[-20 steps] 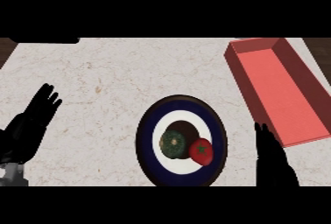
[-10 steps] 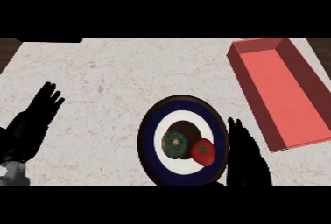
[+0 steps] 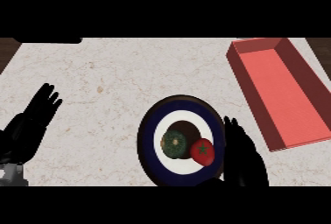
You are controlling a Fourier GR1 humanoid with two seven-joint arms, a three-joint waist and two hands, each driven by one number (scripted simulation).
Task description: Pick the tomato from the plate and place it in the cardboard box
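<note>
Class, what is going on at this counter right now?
The robot's right hand, open, sits at the right edge of the plate, close to the tomato. The tomato lies on the plate beside a dark green item, not yet grasped. The red box stands at the upper right. The left hand rests open at the left.

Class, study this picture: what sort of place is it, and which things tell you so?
Probably a kitchen counter: a pale marbled top, a plate holding a tomato and a dark green vegetable, and an open box alongside.
</note>
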